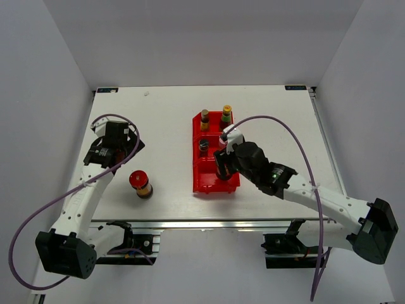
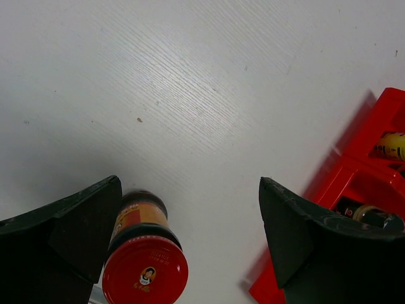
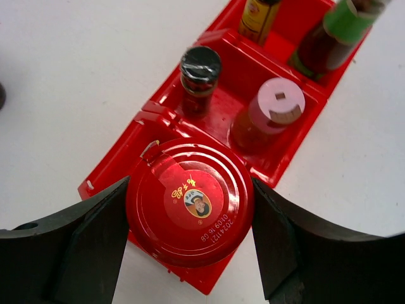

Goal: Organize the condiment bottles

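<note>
The red three-compartment tray (image 1: pixel 198 166) stands right of centre. My right gripper (image 3: pixel 190 212) is shut on a squat jar with a wide red lid (image 3: pixel 190 201), both fingers against the lid, over the tray's near compartment (image 3: pixel 107 176). The middle compartment holds a dark-capped bottle (image 3: pixel 200 63) and a pink-capped one (image 3: pixel 276 101). In the far compartment stand a green-labelled bottle (image 3: pixel 342 25) with a yellow cap (image 1: pixel 226 109) and a yellow-labelled bottle (image 3: pixel 258 16). A second red-lidded jar (image 1: pixel 140 183) stands alone on the table at the left. My left gripper (image 1: pixel 117 142) is open and empty; the jar (image 2: pixel 145 269) sits by its left finger (image 2: pixel 82 221).
The white table ends at a metal rail (image 1: pixel 209 223) along the near edge, and grey walls close in the far side and both flanks. Purple cables (image 1: pixel 285 126) loop off both arms. The tray's corner (image 2: pixel 380 120) shows right of the left gripper.
</note>
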Controlling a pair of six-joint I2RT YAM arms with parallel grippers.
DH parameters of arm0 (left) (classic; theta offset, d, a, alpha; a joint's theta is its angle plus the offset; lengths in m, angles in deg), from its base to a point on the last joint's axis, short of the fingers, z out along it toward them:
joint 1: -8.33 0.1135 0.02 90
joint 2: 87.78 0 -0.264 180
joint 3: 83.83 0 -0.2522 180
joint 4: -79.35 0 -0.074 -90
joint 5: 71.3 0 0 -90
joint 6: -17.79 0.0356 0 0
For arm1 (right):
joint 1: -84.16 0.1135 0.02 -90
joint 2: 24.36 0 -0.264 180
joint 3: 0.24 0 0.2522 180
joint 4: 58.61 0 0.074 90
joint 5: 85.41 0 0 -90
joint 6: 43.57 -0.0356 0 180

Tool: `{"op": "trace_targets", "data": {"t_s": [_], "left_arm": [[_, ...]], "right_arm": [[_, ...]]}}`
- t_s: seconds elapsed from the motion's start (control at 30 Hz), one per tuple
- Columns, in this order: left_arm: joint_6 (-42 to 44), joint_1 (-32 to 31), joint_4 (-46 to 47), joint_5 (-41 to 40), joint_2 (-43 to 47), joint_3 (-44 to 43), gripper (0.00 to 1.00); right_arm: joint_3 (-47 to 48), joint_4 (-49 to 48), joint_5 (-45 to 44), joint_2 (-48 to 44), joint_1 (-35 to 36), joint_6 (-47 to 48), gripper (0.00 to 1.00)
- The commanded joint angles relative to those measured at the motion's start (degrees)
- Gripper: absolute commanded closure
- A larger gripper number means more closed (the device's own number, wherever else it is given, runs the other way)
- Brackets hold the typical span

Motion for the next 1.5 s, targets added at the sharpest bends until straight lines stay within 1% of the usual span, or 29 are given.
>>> {"op": "trace_targets", "data": {"t_s": [0.0,0.23,0.4,0.53,0.57,0.63,0.7,0.77,0.9,0.97,1.1,1.27,1.37,1.4,1.47], "left_arm": [[0.56,0.33,1.26,0.82,-0.01,-0.03,0.02],[0.91,0.42,1.43,0.91,0.61,0.32,0.02],[1.18,0.42,1.26,1.7,0.34,0.14,0.02],[1.27,0.33,1.26,2.23,0.25,0.41,0.02],[1.35,0.33,1.34,2.32,0.17,0.49,0.02],[1.35,0.42,1.26,2.4,-0.01,0.5,0.02],[1.62,0.42,1.08,2.58,-0.27,0.5,0.02],[1.62,0.42,0.99,2.93,-0.36,0.32,0.02],[1.71,0.33,0.55,3.2,-0.36,0.67,0.02],[1.79,0.33,0.11,3.72,-0.62,0.67,0.02],[2.32,0.33,-0.76,5.91,-1.15,0.23,0.02],[3.37,0.33,-3.31,6.71,-0.63,-1.61,0.02],[4.34,0.42,-6.03,5.66,-0.27,-2.4,0.02],[4.95,0.42,-6.82,5.57,-0.19,-2.4,0.02],[5.66,0.42,-8.58,6.97,0.25,-2.23,0.02]], "right_arm": [[-0.84,-6.61,-1.94,-3.62,-1.67,-3.93,0.57],[-4.62,-7.31,-0.36,-4.32,-4.4,-6.93,0.57],[-6.56,-9.25,0.17,-2.92,-5.19,-7.46,0.53],[-7.18,-10.65,0.26,-0.46,-5.28,-7.46,0.46],[-7.26,-10.74,0.26,-0.11,-5.37,-7.46,0.41],[-7.27,-11.09,0.7,0.59,-5.37,-7.89,0.36],[-7.53,-11.36,1.31,0.86,-5.45,-8.33,0.32],[-7.62,-11.27,1.4,0.95,-5.37,-8.51,0.26],[-7.88,-10.49,0.52,0.95,-5.37,-8.43,0.19],[-7.79,-10.04,0.17,0.95,-5.45,-8.51,0.11],[-7.7,-9.07,1.57,-0.36,-5.37,-8.6,0.11],[-7.97,-10.04,2.98,-5.11,-5.37,-7.37,0.11],[-9.1,-12.05,-1.13,-7.92,-5.37,-7.72,0.11],[-9.72,-12.85,-4.98,-8.71,-5.45,-8.15,0.11],[-10.95,-14.7,-8.25,-11.08,-5.37,-8.51,0.11]]}}
